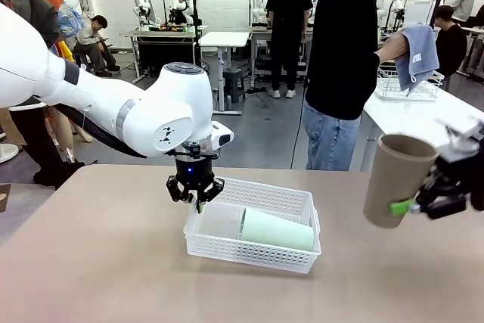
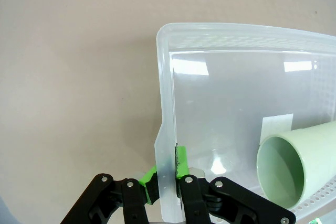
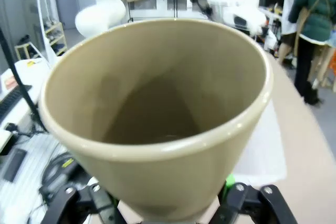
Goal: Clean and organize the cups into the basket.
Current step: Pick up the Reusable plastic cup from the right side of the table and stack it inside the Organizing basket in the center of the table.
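Trouble from here most likely comes from the tan brown plastic tumbler (image 1: 395, 179), which hangs in the air at the right edge of the front view. The right gripper (image 1: 416, 200) clamps it near its narrow base, jaws spread wide around it and mouth tilted upward. We judge that a tapered, smooth wall gripped so low could slide out of the green pads as the wrist turns to lay it down.

At centre frame the white lattice-sided plastic basket (image 1: 253, 253) sits on the beige table (image 1: 91, 262). The pale mint green plastic tumbler (image 1: 276, 230) already lies on its side in the basket's right half, mouth toward the free left half. The left gripper (image 2: 167, 174) is pinched shut on the basket's left wall, one pad inside and one outside.

That hold steadies the basket, but it also sits next to the only free space. We see a risk that the right arm, reaching across, meets the left arm or its fingers. A hard set-down could also knock the mint tumbler and set it rolling, or tip the light basket against the pinch.

At upper right, the person's hand (image 1: 393, 45) holds a grey-blue cloth (image 1: 420, 57), well apart from both grippers.
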